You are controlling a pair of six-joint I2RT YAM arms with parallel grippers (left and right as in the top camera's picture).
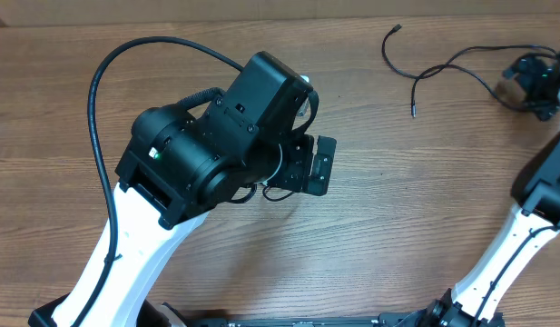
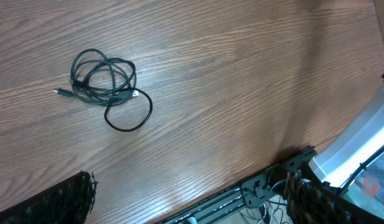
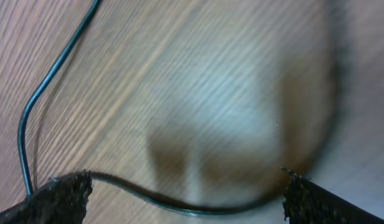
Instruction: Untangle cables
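Lying under the left gripper: a small bundle of cables (image 2: pixel 104 84), thin black cords coiled in a few loose rings on the wooden table (image 2: pixel 241 74).
Shape of the bundle: one bigger loop hangs out of the coil on its lower side in the left wrist view. A small plug (image 2: pixel 60 92) shows at the left side of the coil and another at the right side.
Left gripper (image 2: pixel 188 183): wide open, with nothing between the two fingers (image 2: pixel 61 199). It hovers above the table and is apart from the bundle.
Left arm (image 1: pixel 198 154): in the overhead view it covers the middle-left part of the table, and its black wrist hides almost all of the bundle.
Loose cable (image 1: pixel 416 77): a separate thin black cord on the far right part of the table, well apart from the bundle. One end points to the far edge and another end points to the near side. I cannot tell if it is one cord or two crossing. It runs on to the right gripper.
Right gripper (image 1: pixel 534 77): at the right border of the overhead view, low over the table. In the right wrist view its fingers (image 3: pixel 61 196) stand far apart, so it is open and not clamped on anything.
Cord at the right gripper: in the blurred right wrist view the loose cable comes from the top, bends down on the left and passes across between the two fingers. I cannot tell if it touches the left finger.
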